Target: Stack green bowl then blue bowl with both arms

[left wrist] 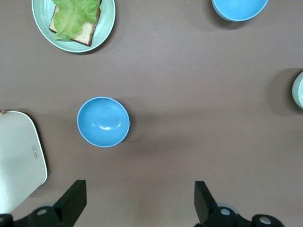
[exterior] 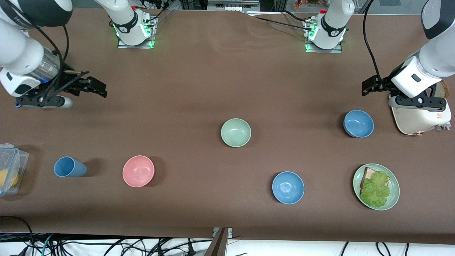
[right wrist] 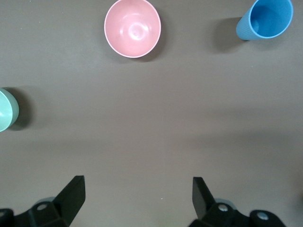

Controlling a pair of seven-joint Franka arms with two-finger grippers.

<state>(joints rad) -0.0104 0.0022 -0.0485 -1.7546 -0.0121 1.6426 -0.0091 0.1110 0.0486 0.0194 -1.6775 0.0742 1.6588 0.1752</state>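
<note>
No stacking is recorded yet: the right gripper (exterior: 95, 87) is held open and empty over the bare surface (exterior: 185, 81), the green bowl (exterior: 235, 132) is found alone mid-surface, the blue bowl (exterior: 358, 123) is set well apart toward the left arm's end, and the left gripper (exterior: 369, 87) is held open and empty over the surface near it, so both placements are judged outstanding.

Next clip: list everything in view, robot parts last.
pale sage-green round bowl: 1, green, mid-table
muted steel-blue round bowl: 1, blue, beside the appliance
glossy brighter blue bowl: 1, blue, nearer the camera than the green one
pink round bowl: 1, pink, toward the right arm's end
blue plastic cup: 1, blue, beside the pink bowl
green plate: 1, green, holding bread and lettuce
white appliance: 1, white, left arm's end
clear plastic box: 1, clear, right arm's end
left gripper: 1, black, open
right gripper: 1, black, open
</note>
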